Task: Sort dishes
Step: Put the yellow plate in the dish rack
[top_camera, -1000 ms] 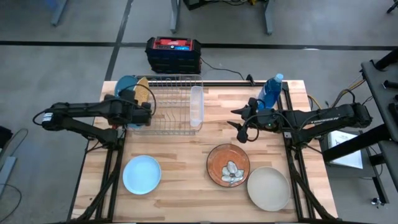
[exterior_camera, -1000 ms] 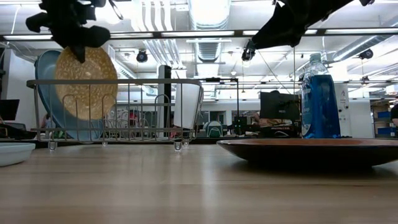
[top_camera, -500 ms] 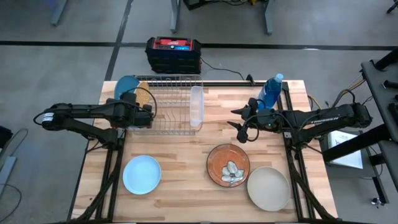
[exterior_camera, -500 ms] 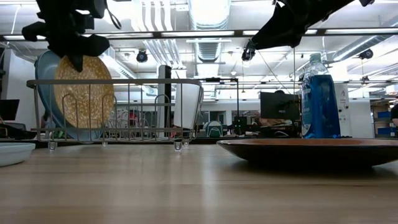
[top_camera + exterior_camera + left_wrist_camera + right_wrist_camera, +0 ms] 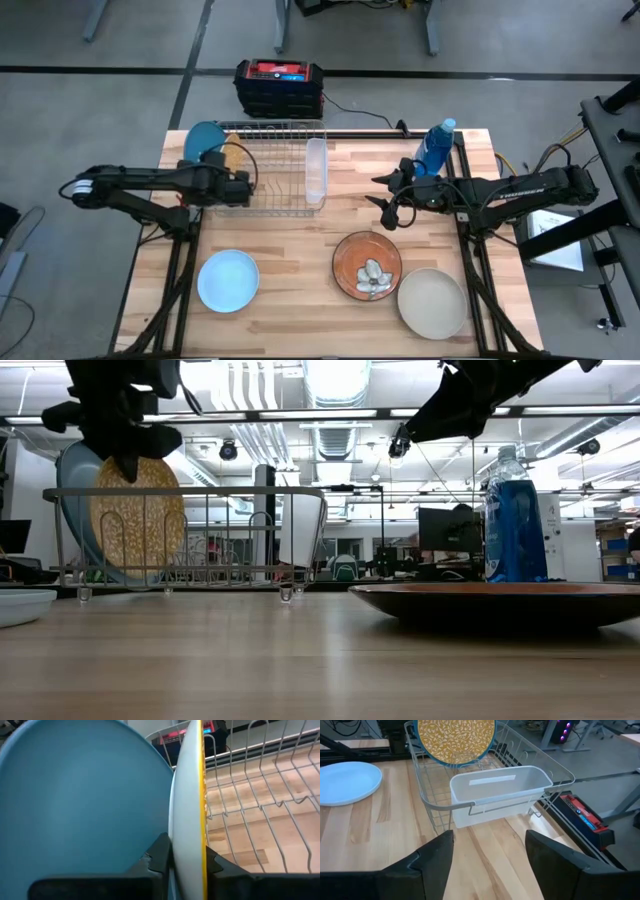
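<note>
The gold speckled plate (image 5: 137,520) stands on edge in the wire dish rack (image 5: 280,170), beside the large mid-blue plate (image 5: 85,800), which also stands on edge at the rack's left end. My left gripper (image 5: 130,458) is shut on the gold plate's upper rim. My right gripper (image 5: 384,198) is open and empty above the table's middle right, facing the rack. On the table lie the small pale blue plate (image 5: 228,280), a brown-orange plate (image 5: 367,264) with pale pieces in it, and the beige-grey plate (image 5: 432,302). My left gripper pinches the gold speckled plate's upper rim (image 5: 190,837) between its two fingers (image 5: 160,852), one on each face. The fingers come from above, slanting from the table's left. The plate stands upright, its lower part down between the rack's wires.
A white utensil holder (image 5: 500,792) hangs on the rack's right end. A blue bottle (image 5: 436,148) stands at the far right of the table. A black and red box (image 5: 278,88) sits on the floor beyond the far edge.
My left gripper has gone down and a little toward the table's right edge, still shut on the gold speckled plate. The plate has sunk lower into the rack beside the mid-blue plate and stands more upright.
</note>
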`<state>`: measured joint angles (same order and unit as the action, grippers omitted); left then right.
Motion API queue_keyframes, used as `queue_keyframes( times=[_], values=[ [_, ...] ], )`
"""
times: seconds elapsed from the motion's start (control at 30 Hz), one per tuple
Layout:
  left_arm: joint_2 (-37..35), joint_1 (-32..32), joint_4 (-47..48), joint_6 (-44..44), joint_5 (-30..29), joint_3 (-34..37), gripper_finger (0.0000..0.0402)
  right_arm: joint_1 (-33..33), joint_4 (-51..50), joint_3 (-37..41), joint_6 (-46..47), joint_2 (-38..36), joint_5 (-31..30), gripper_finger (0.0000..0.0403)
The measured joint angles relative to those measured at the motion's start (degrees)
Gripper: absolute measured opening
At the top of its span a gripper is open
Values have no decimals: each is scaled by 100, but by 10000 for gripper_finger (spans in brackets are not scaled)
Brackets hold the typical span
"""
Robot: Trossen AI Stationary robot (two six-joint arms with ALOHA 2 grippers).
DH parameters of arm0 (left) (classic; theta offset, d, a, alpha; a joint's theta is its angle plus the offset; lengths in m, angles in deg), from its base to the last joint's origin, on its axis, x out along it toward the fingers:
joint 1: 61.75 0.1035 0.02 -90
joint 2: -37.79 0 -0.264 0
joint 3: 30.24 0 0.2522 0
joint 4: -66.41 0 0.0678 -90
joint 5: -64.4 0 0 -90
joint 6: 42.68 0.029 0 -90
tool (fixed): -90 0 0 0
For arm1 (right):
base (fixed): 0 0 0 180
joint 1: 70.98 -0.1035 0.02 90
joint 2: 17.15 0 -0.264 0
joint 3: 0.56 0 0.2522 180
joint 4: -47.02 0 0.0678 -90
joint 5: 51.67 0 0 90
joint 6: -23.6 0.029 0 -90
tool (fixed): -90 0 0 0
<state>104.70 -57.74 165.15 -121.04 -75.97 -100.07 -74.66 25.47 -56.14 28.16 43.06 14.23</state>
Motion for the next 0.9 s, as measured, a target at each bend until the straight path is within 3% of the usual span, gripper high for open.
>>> queue_keyframes(
  times=[0.4, 0.9],
  values=[
    [407, -4, -38, -64, -9, -6, 76, -4, 0, 12, -2, -2, -1, 246],
    [324, -4, 256, 178, 39, -459, 131, -4, -9, 35, -2, -2, 1, 246]
  ],
)
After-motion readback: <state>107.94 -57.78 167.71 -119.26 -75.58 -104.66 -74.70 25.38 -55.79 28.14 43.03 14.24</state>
